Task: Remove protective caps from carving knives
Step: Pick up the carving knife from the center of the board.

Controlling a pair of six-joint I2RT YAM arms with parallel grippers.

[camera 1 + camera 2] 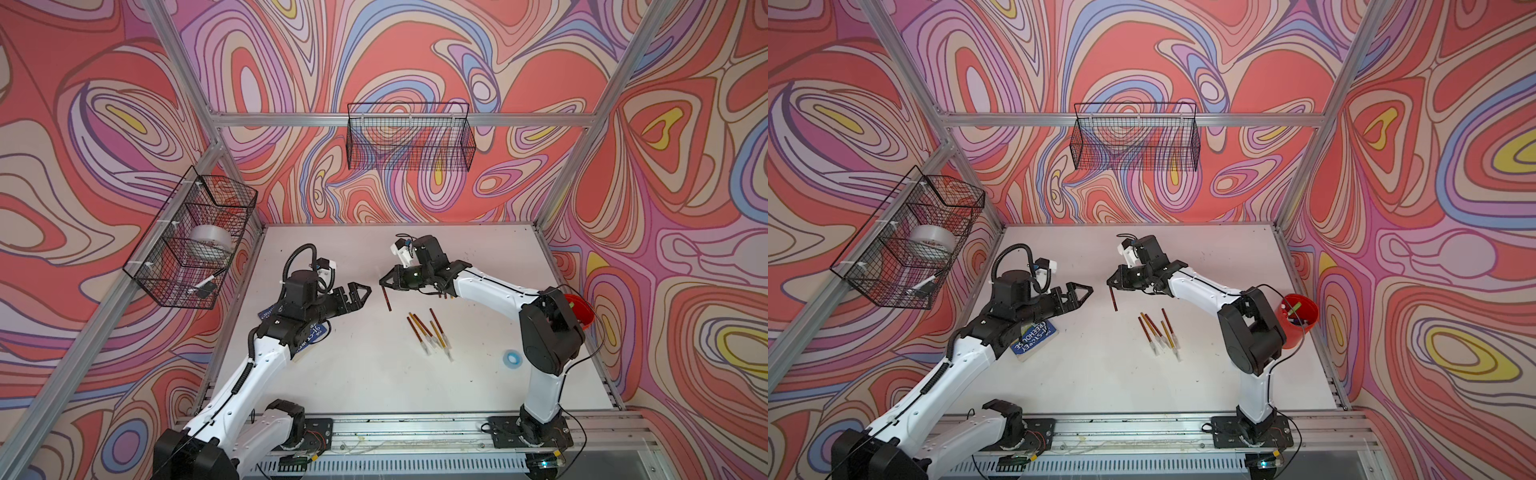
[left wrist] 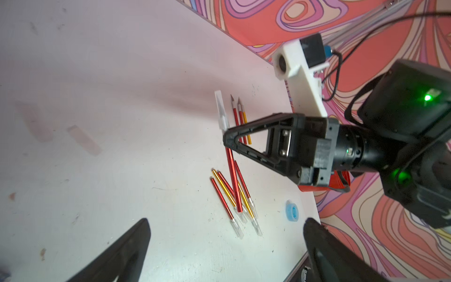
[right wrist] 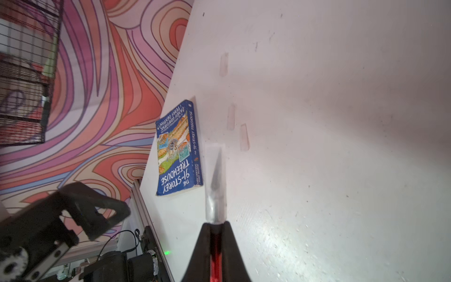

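Glossy metallic carving knives [image 2: 220,196], translucent plastic protective caps [image 2: 237,228], scuffed matt white table [image 2: 122,97], glossy paperback book [image 3: 175,146]

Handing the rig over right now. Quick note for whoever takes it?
Left gripper: open, empty, facing the held knife.
Right gripper: shut on a red knife, its cap on.
Done: a few bare-tipped knives and three loose caps lie on the table.
Left: pull the held cap, then about five capped knives.
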